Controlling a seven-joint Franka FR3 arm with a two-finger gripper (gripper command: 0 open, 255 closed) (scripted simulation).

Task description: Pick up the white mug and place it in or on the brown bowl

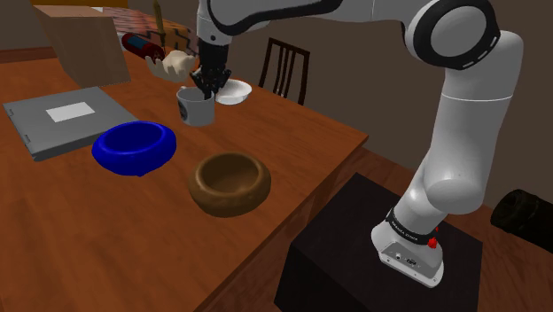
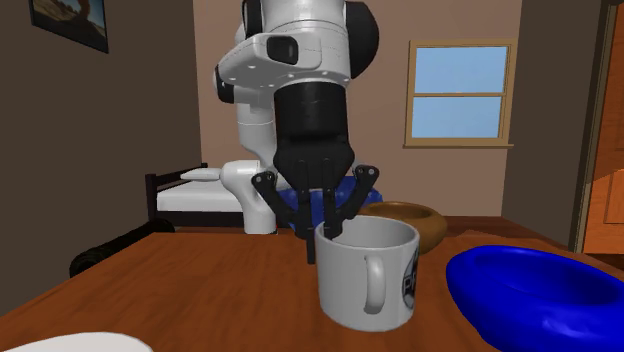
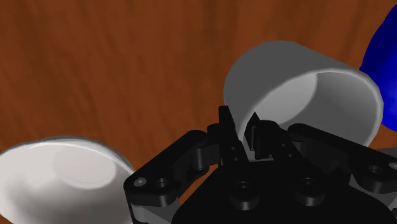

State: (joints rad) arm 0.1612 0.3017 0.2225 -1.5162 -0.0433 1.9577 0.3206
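Note:
The white mug [image 1: 195, 108] [image 2: 368, 275] [image 3: 299, 83], with a dark logo on its side, stands upright on the wooden table. My gripper [image 1: 211, 89] [image 2: 322, 232] [image 3: 242, 130] comes down on its rim. One finger is inside the mug and one outside, and they are shut on the wall a quarter turn from the handle. The brown bowl [image 1: 232, 197] [image 2: 425, 225] sits nearer the stand, close to the table's front edge in the shoulder view, with nothing in it.
A blue bowl [image 1: 134, 147] [image 2: 530, 290] [image 3: 385, 44] lies beside the mug and the brown bowl. A small white bowl [image 1: 235, 91] [image 3: 57, 172] sits just behind the mug. Towards the shoulder view's left are a grey flat case [image 1: 66, 120] and a cardboard box [image 1: 84, 40]. A chair [image 1: 285, 69] stands beyond the table.

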